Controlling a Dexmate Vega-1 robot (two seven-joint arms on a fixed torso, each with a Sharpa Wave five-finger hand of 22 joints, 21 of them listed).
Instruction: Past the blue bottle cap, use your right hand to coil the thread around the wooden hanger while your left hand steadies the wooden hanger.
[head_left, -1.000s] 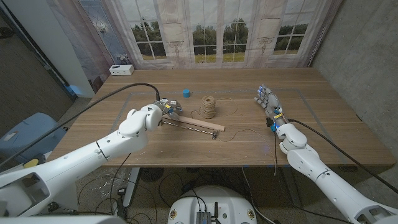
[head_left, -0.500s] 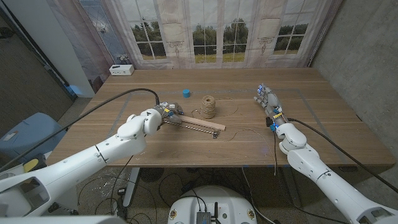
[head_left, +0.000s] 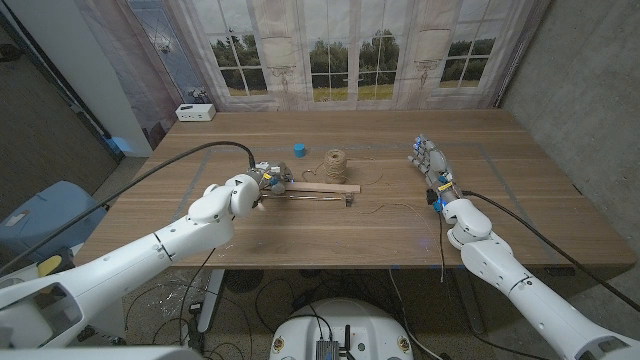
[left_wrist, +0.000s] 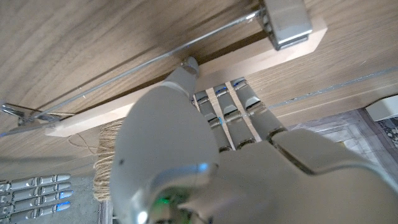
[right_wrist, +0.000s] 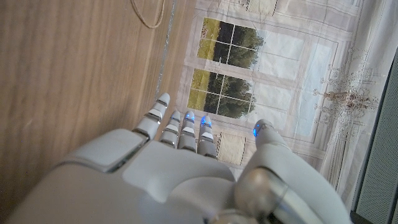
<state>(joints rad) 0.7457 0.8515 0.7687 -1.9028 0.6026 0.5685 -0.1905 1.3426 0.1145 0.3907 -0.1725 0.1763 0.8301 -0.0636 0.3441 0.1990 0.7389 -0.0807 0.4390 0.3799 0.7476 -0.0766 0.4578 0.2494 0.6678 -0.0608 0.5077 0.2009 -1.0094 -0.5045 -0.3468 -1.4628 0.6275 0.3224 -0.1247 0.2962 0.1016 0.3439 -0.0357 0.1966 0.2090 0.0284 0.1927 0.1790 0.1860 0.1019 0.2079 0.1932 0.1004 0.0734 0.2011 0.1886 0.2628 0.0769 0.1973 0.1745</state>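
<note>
A white box sits at the far left corner of the wooden table. Behind the table's far edge hangs a curtain printed with windows and trees. A blue chair stands off the left edge.

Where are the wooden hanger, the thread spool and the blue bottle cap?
wooden hanger (head_left: 322, 187), head view, middle of the wooden bar.
thread spool (head_left: 336, 166), head view, side of the wound twine.
blue bottle cap (head_left: 299, 150), head view, its top face.
</note>
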